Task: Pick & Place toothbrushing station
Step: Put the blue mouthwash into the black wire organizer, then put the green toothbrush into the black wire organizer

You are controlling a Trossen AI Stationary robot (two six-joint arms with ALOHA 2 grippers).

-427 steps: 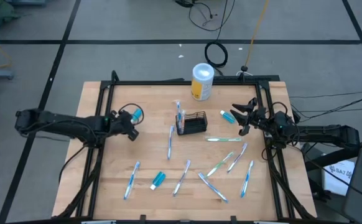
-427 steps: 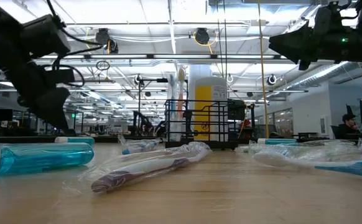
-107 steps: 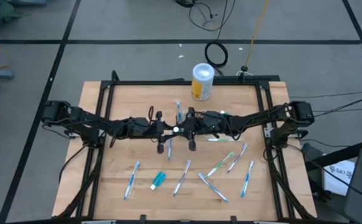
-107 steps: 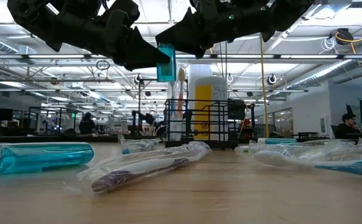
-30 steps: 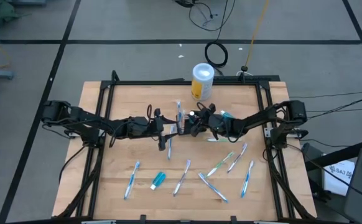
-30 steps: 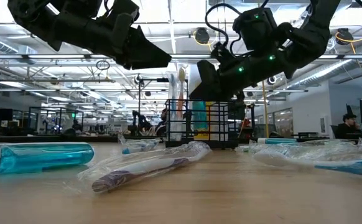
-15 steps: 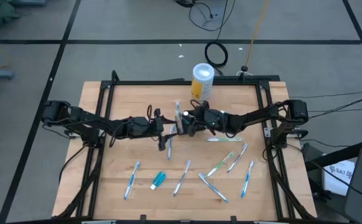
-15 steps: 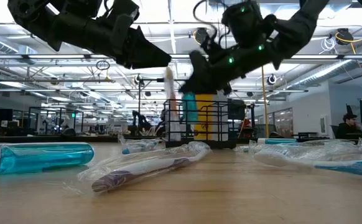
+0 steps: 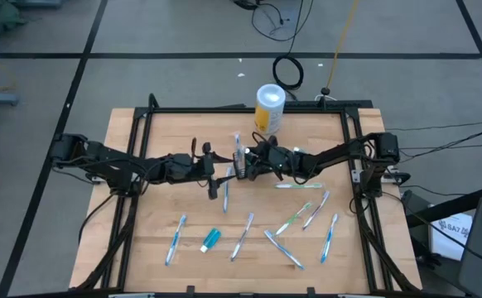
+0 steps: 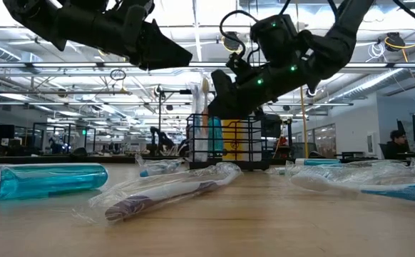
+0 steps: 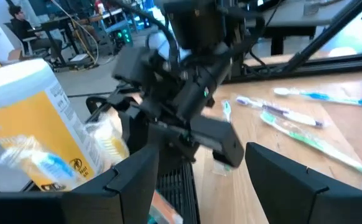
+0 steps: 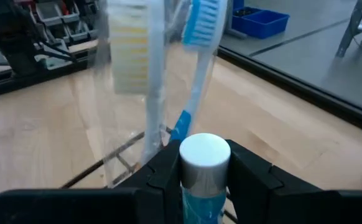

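Standing upright, cap up, a blue tube (image 12: 199,180) is clamped in the right hand (image 12: 199,163) over the mesh basket (image 10: 225,143).

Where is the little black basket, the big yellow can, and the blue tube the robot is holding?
black basket (image 10: 239,143), low view, front mesh wall.
yellow can (image 9: 269,108), high view, white lid.
blue tube (image 12: 204,155), right wrist view, white cap.
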